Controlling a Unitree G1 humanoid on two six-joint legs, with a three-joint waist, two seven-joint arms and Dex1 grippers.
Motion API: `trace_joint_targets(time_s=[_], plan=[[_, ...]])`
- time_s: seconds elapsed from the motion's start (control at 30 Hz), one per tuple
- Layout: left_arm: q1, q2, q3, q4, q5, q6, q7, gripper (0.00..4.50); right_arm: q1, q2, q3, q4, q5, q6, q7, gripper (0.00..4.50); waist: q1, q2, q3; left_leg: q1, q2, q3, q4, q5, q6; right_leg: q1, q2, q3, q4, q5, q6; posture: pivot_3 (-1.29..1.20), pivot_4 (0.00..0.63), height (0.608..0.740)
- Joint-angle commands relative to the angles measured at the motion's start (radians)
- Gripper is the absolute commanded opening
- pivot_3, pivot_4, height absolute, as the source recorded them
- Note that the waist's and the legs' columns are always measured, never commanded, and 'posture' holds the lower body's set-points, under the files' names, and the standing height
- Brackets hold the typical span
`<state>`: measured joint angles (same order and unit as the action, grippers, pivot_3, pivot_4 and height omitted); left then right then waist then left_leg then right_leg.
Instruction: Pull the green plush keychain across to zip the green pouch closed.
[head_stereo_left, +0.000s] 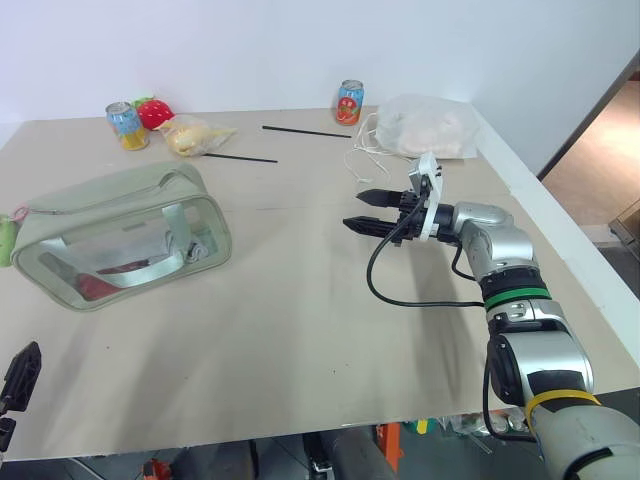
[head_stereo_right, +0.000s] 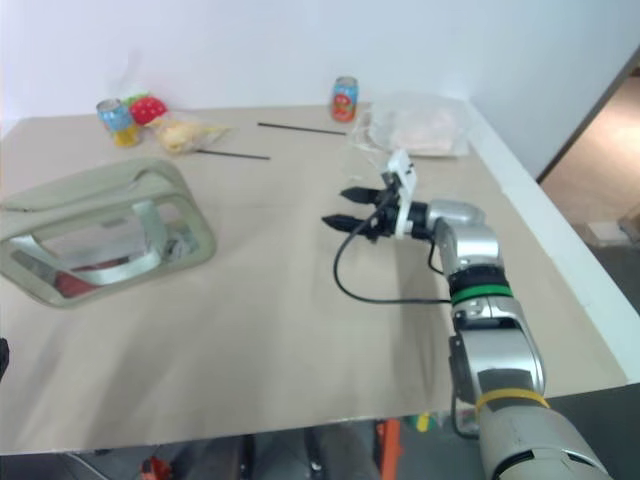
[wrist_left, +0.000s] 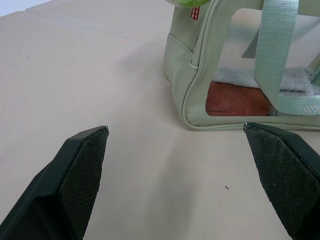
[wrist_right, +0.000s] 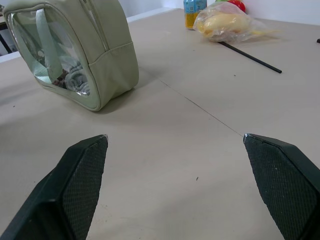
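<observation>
The green pouch (head_stereo_left: 120, 235) stands upright at the table's left, its clear plastic wall and strap handle facing me, red and white contents showing through. At its left end hangs the green plush keychain (head_stereo_left: 8, 238), lime and fuzzy with a small pink bit; its lower tip shows at the pouch's corner (wrist_left: 192, 3). My left gripper (wrist_left: 175, 127) is open, low near the table's front left, a short way in front of that end of the pouch (wrist_left: 225, 75). My right gripper (head_stereo_left: 353, 208) is open and empty, hovering mid-table to the right of the pouch (wrist_right: 85, 50) and pointing toward it.
Along the back stand two drink cans (head_stereo_left: 127, 125) (head_stereo_left: 349, 102), a red strawberry plush (head_stereo_left: 154, 112), a yellow item in clear plastic (head_stereo_left: 193, 135) and a white drawstring bag (head_stereo_left: 430, 128). Two thin black sticks (head_stereo_left: 306, 131) (head_stereo_left: 240, 157) lie there too. The table's right edge (head_stereo_left: 560, 230) runs close beside my right arm.
</observation>
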<state>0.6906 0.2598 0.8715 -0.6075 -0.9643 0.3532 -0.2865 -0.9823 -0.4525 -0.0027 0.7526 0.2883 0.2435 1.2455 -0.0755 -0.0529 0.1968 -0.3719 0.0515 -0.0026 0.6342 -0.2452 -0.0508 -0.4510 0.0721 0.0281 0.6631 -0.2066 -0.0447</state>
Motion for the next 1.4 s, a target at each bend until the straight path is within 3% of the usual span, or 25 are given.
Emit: trace_joint_targets(time_s=[0.03,0.13,0.33,0.43,0.63,0.8,0.97,1.1,1.4], plan=[[0.003,0.056,0.016,-0.048,-0.008,-0.017,-0.035,4.49,-0.042,0.003,0.000,0.000,-0.009,-0.028,0.011,4.50,0.000,0.000,0.000,0.000,0.000,0.000,0.000,0.000,0.000,0.000,0.000,0.000,0.000,0.000,0.000,0.00,0.150,0.740],[-0.003,0.144,-0.004,-0.085,-0.028,0.006,-0.103,4.49,-0.050,0.021,0.009,0.008,-0.024,-0.051,0.009,4.50,-0.001,0.000,0.000,0.000,0.001,0.000,0.000,0.000,0.000,0.000,0.001,0.000,0.000,0.000,0.000,0.00,0.150,0.740],[-0.013,0.205,0.020,-0.080,-0.066,0.011,-0.132,4.49,-0.043,0.017,0.010,-0.015,-0.019,-0.043,0.031,4.50,-0.001,0.000,0.000,0.000,0.002,0.003,0.000,-0.001,-0.001,-0.001,0.002,0.004,0.001,0.000,0.000,0.00,0.150,0.740],[-0.056,0.291,0.047,-0.090,-0.089,0.029,-0.135,4.49,-0.048,0.004,0.010,-0.068,0.009,0.003,0.084,4.50,0.000,0.000,0.000,0.000,0.002,0.004,0.000,-0.001,-0.001,-0.001,0.003,0.004,0.001,0.000,0.000,0.00,0.150,0.740],[-0.256,0.689,0.113,0.004,-0.021,0.107,-0.221,4.49,-0.049,-0.015,0.013,-0.253,0.092,0.136,0.177,4.50,0.006,0.001,0.001,0.001,0.005,0.002,0.001,0.000,-0.003,-0.002,0.007,0.004,0.004,0.001,0.001,0.00,0.150,0.740],[-0.414,0.896,-0.005,0.220,0.131,0.091,-0.405,4.49,0.046,-0.019,0.006,-0.510,0.214,0.323,0.159,4.50,0.000,0.004,0.001,0.002,0.008,0.006,-0.002,0.000,-0.003,-0.005,0.011,0.008,0.005,0.000,-0.001,0.00,0.150,0.740],[-0.602,0.997,-0.180,0.416,0.229,0.045,-0.565,4.49,0.184,-0.056,0.006,-0.773,0.307,0.431,0.126,4.50,0.006,0.004,0.001,-0.001,0.009,0.005,-0.008,0.000,-0.003,-0.010,0.011,0.007,0.005,-0.002,-0.004,0.00,0.150,0.740],[-0.742,1.040,-0.306,0.524,0.257,0.058,-0.692,4.49,0.229,-0.068,-0.003,-0.844,0.324,0.457,0.058,4.50,0.002,0.004,0.001,-0.002,0.009,0.007,-0.008,-0.001,-0.005,-0.012,0.011,0.008,0.005,-0.002,-0.005,0.00,0.150,0.740],[-1.051,1.018,-0.586,0.650,0.322,0.112,-0.862,4.49,0.226,-0.091,-0.082,-0.899,0.410,0.482,-0.053,4.50,0.004,0.003,0.001,-0.003,0.008,0.007,-0.003,-0.001,-0.005,-0.011,0.011,0.009,0.006,-0.001,-0.003,0.00,0.150,0.740]])
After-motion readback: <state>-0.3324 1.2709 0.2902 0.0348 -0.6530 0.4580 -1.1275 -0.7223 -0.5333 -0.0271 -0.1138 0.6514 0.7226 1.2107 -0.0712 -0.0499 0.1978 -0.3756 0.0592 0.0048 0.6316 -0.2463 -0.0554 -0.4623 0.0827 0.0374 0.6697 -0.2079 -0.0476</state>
